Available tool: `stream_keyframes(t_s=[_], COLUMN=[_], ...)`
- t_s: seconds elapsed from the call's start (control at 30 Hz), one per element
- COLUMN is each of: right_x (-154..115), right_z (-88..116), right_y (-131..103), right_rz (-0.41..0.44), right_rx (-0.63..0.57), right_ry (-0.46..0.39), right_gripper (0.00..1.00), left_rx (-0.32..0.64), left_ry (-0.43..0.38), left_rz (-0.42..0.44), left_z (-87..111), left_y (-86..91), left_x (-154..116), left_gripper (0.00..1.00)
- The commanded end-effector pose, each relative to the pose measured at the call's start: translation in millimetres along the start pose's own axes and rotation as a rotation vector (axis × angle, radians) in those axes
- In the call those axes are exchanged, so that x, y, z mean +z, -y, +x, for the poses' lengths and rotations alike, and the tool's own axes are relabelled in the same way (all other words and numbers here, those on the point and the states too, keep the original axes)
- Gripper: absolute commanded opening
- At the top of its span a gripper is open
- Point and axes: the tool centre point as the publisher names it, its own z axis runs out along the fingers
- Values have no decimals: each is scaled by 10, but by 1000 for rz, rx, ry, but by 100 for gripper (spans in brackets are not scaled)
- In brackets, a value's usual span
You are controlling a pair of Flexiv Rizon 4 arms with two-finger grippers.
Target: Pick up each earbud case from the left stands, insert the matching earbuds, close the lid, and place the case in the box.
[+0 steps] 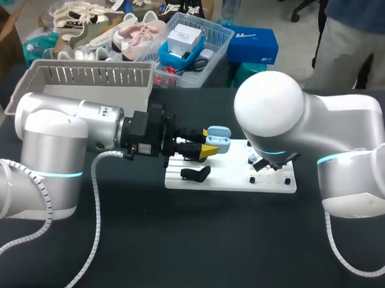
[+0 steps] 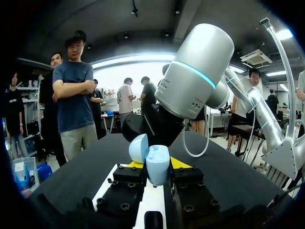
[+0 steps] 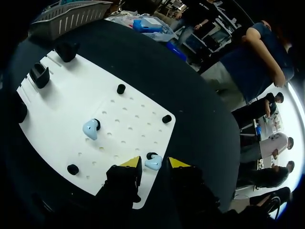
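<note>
My left gripper [image 1: 207,147] is shut on a light blue earbud case [image 1: 218,140], held above the left part of the white board [image 1: 235,181]. Seen from the left wrist, the case [image 2: 157,164] stands upright between the yellow tips, with its lid [image 2: 138,148] swung open. In the head view my right arm [image 1: 270,105] hides its own gripper over the board's right part. That right gripper [image 3: 154,163] is shut on a light blue earbud [image 3: 153,165] lying on the board between its tips. A second earbud [image 3: 90,129] lies further along the board.
A black stand [image 1: 196,174] sits on the board's left end, and two black stands [image 3: 40,76] show in the right wrist view. Small black pegs [image 3: 167,119] dot the board. A grey slatted basket [image 1: 87,77] stands at the back left.
</note>
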Motion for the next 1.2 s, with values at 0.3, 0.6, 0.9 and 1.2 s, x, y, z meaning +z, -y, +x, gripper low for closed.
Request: stream_keyframes(t_s=[0.3,0.6,0.9,1.2], right_x=[21,15,19,3], right_z=[7,1,-8,-1], right_y=[-12,-16,-11,10], right_rz=[7,11,17,25], right_rx=[1,3,4,3], right_ry=[5,5,3,1], right_gripper=[29,24,16,0], left_rx=[0,0,0,0], left_ry=[-1,-1,-1,-1], left_rz=[-2,-2,-2,-2], left_z=[2,2,2,2], left_y=[-1,-1,-1,-1], left_x=[5,5,5,5], left_gripper=[0,0,0,0])
